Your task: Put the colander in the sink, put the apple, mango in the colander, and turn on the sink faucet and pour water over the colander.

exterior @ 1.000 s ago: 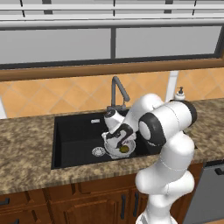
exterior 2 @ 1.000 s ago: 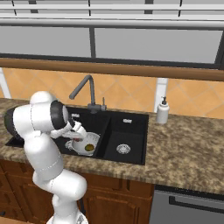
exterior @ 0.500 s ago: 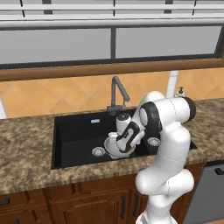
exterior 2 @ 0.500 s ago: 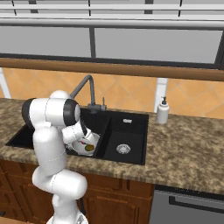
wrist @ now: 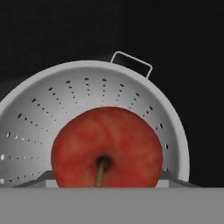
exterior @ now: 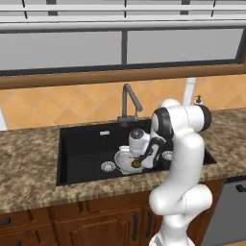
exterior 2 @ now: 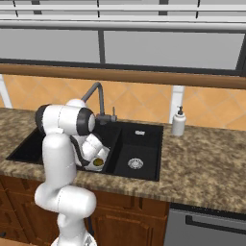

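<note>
Stem of one round red apple (wrist: 106, 148) points at frame bottom, over one perforated silver colander (wrist: 87, 100); finger state unclear.

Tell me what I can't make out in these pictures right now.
- Fingers: they show on both sides of the apple in the hand view, but open or shut is unclear.
- Colander: its left rim is cut off by that view's edge.
- Mango: just a small yellow-green patch beside the arm in the left base view.
</note>
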Tool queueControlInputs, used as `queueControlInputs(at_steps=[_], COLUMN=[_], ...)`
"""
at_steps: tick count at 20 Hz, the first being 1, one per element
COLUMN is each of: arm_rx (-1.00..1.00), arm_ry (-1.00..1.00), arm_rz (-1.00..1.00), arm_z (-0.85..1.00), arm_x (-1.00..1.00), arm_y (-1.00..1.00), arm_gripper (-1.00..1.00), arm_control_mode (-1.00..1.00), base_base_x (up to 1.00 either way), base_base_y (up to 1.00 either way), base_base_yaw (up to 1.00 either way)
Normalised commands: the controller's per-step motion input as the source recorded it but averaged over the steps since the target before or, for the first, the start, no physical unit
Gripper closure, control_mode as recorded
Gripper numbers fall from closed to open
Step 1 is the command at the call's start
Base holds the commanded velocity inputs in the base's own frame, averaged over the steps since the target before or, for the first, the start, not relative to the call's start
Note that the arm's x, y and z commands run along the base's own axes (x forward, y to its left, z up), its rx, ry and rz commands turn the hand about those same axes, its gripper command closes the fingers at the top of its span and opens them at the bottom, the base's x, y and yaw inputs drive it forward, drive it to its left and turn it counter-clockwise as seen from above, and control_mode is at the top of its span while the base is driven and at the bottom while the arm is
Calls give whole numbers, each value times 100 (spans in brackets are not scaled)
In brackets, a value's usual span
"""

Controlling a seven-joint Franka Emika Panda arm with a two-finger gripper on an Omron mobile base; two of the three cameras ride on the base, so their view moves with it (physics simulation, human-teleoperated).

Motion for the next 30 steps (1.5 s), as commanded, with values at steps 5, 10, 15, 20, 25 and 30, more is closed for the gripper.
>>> queueControlInputs(at_steps=[5, 10, 15, 20, 25, 30], arm_rx=[-1, -1, 6, 7, 0, 6], arm_ry=[-15, -13, -18, -17, -14, -21], arm_rz=[0, 0, 0, -1, -7, -9], arm_z=[-69, -59, -12, 0, 0, 19], arm_x=[-21, -26, -16, -41, -65, -83], arm_y=[19, 15, 0, 3, 23, 25], arm_gripper=[100, 100, -100, -100, -100, -100], arm_control_mode=[-100, -100, -100, -100, -100, -100], base_base_x=[0, 0, 0, 0, 0, 0], base_base_y=[0, 0, 0, 0, 0, 0], base_base_yaw=[0, 0, 0, 0, 0, 0])
